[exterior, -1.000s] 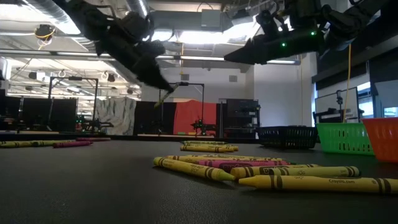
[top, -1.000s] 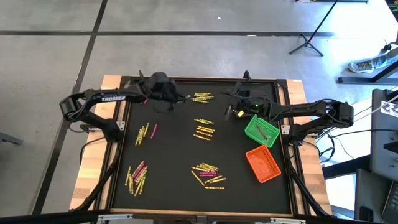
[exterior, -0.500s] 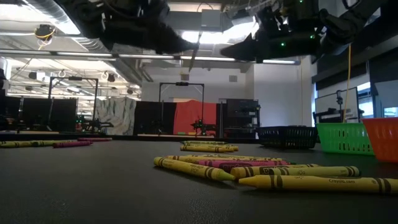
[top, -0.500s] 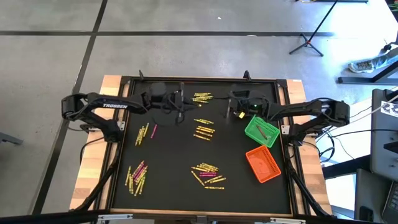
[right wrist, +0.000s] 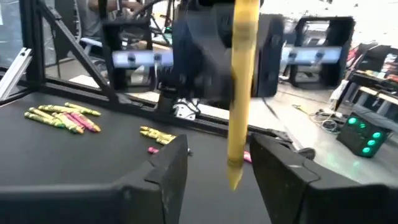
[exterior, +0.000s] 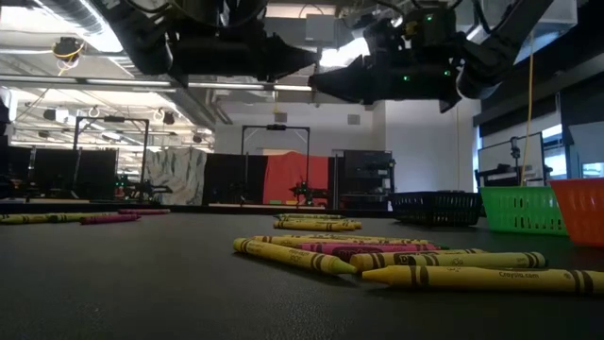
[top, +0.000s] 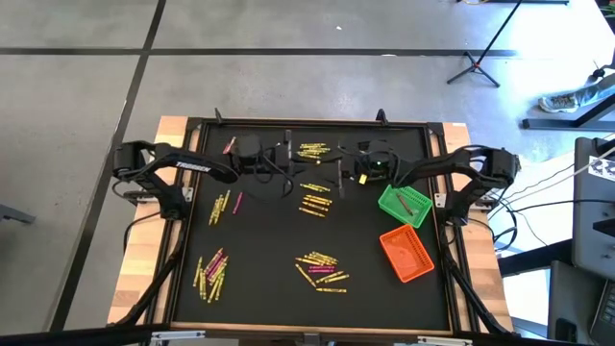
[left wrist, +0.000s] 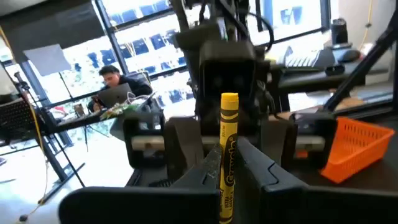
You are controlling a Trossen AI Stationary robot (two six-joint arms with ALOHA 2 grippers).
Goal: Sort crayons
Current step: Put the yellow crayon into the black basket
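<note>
Left arm: it reaches from the left side of the counter toward the middle of the far part.
Left end effector: it is raised above the counter and is closed on one yellow crayon; in the left wrist view the held crayon stands between the two dark fingers and sticks out past them.
Loose crayons, left: a small group and a lower group lie on the black counter, mostly yellow with some pink.
Loose crayons, middle: one group lies at the far edge, one under the two end effectors, and one nearer the front.
Right end effector: it is raised, facing the left one; its fingers stand partly apart, one on each side of the held crayon's end, and I see no contact with it.
Right arm: it comes from the right side of the counter.
Green bin: it stands on the right part of the counter.
Orange bin: it stands just in front of the green one.
Black bin: it shows in the low view beside the green bin.
Room behind: a person sits at a desk, seen in the left wrist view.
</note>
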